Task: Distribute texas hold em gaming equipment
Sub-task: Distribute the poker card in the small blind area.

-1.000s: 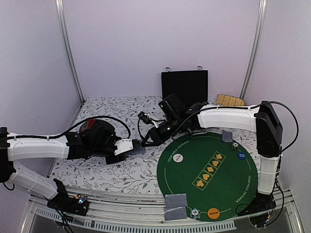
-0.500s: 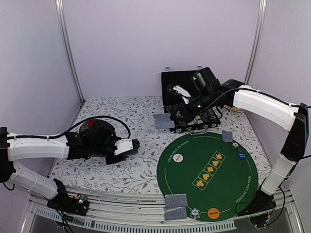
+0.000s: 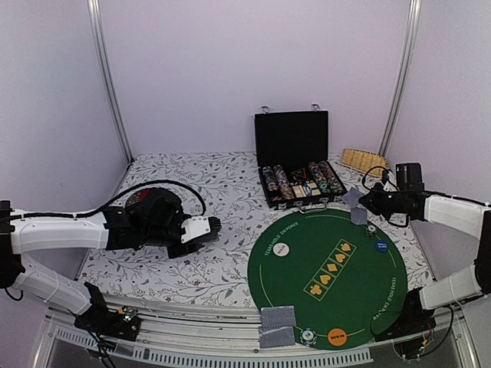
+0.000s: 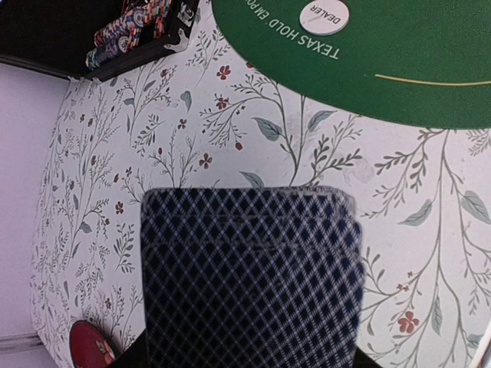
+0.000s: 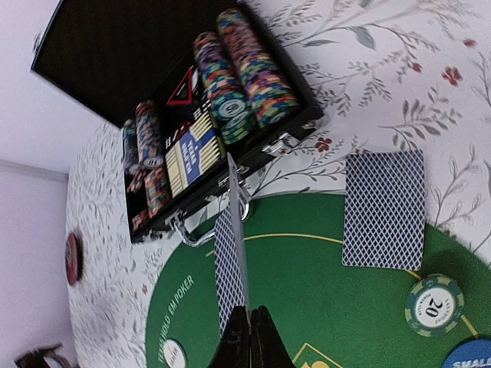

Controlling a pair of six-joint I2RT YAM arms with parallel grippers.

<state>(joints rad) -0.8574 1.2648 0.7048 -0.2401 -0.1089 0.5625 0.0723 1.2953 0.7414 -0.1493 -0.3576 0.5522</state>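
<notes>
Floral cloth (image 3: 192,184) under purple walls (image 3: 230,69), with a green mat (image 3: 330,291) on the right half. The card (image 5: 228,268) in play is pinched edge-on in the right gripper (image 5: 249,328), hanging over the mat's far right edge, just beside the face-down card (image 5: 383,208) and chip (image 5: 434,305) lying there. A second ago that gripper was way over at the left gripper (image 3: 205,228), pulling it off the deck (image 4: 249,276). Since then it's swung back past the case (image 3: 299,184). The left gripper's clamped on the deck, parked over the cloth. My guess is that seat gets its second card next, matching the pair (image 3: 277,326) at the near edge.
</notes>
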